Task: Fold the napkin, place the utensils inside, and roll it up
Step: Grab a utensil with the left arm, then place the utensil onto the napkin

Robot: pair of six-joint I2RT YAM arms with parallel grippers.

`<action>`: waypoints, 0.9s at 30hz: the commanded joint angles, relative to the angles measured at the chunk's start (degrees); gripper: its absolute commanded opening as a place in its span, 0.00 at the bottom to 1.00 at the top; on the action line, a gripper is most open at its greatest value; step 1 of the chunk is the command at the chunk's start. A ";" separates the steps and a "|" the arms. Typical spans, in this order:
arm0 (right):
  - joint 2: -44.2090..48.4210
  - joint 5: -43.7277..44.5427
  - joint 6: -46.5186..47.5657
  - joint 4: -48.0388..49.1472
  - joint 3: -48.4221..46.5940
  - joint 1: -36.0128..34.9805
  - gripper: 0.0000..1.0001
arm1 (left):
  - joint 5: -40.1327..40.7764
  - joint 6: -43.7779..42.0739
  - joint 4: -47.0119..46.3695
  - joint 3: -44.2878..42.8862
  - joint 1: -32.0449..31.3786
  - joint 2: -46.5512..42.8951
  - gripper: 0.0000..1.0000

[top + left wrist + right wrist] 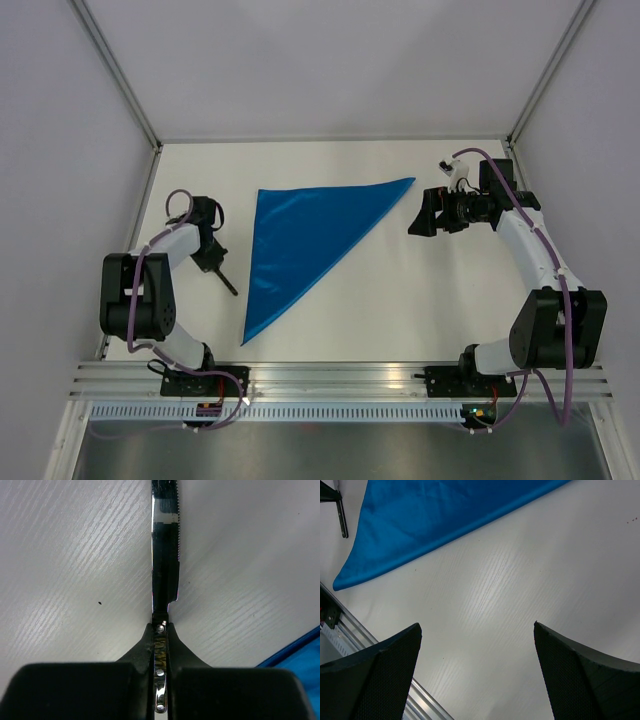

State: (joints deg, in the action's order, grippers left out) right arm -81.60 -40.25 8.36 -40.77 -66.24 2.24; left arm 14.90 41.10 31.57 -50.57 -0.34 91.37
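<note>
The left gripper is clenched on the knife handle, at 9 o'clock of the triangular napkin. The right gripper, at 3 o'clock, is spread wide and holds nothing.

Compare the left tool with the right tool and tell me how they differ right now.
The left tool is shut on the knife; the right tool is open and holds nothing. The left tool sits to the left of the folded napkin; the right tool sits off the napkin's far right tip. Shared: both are black two-finger tools, and neither touches the napkin.
</note>
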 commanded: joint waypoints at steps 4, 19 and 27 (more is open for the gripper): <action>-0.40 0.17 0.78 1.66 -0.03 -0.22 0.98 | -1.97 -11.82 3.58 -10.31 0.16 -2.24 0.02; 2.67 6.85 -0.27 6.76 1.28 -0.13 0.98 | -16.29 -43.10 7.61 -35.89 -21.97 6.44 0.02; 3.12 9.75 -0.45 8.43 1.37 -0.13 0.98 | -25.25 -44.79 11.85 -46.99 -31.03 21.82 0.02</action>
State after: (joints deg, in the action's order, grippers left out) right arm -79.92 -32.42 8.29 -34.98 -64.93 2.24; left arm -5.02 -0.27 39.68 -93.86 -30.65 110.56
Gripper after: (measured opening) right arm 0.979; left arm 0.053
